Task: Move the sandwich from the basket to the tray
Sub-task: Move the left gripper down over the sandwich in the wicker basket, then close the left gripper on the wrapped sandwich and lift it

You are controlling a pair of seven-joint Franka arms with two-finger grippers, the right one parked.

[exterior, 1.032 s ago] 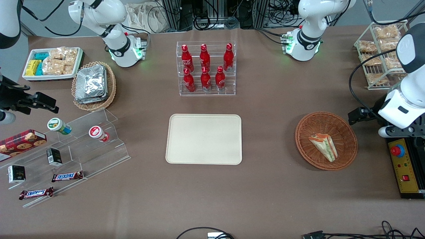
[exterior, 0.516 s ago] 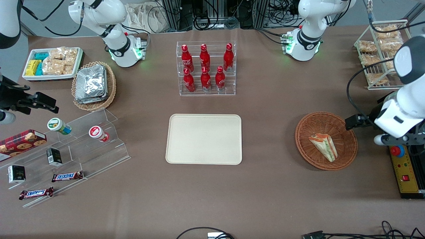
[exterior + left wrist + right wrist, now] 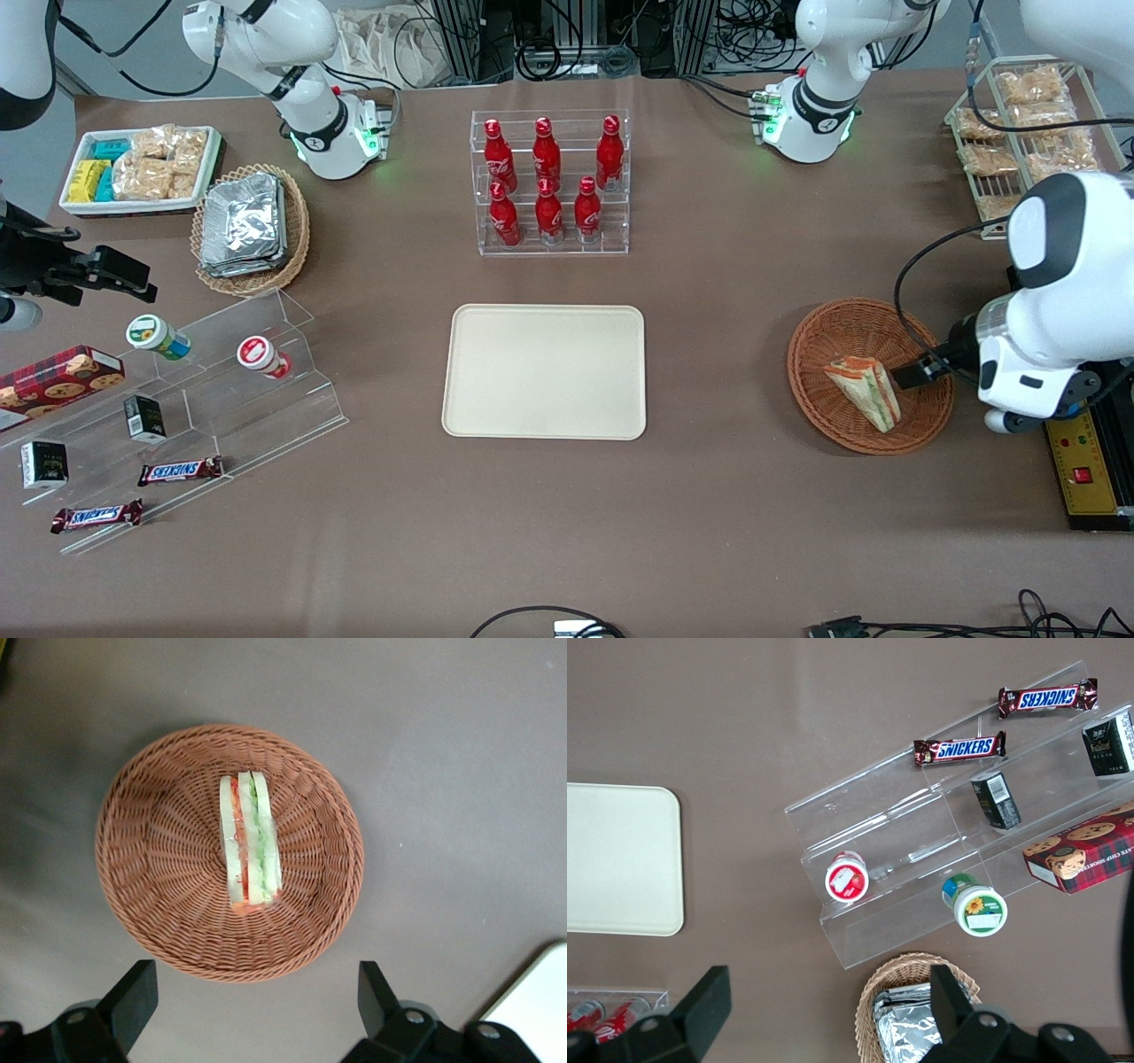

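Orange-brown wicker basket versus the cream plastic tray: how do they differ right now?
The round, woven orange-brown wicker basket has raised sides; the flat cream rectangular plastic tray is smooth with a low rim. The basket holds the triangular wedge sandwich; the tray holds nothing. The left gripper, fingers open, hangs above the basket, while the tray lies toward the parked arm's end from it. Both rest on the brown table.

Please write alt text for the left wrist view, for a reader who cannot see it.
A wedge sandwich lies in the middle of a round wicker basket on a brown table. The open gripper hangs above the basket's edge, holding nothing. A corner of the cream tray shows beside it.
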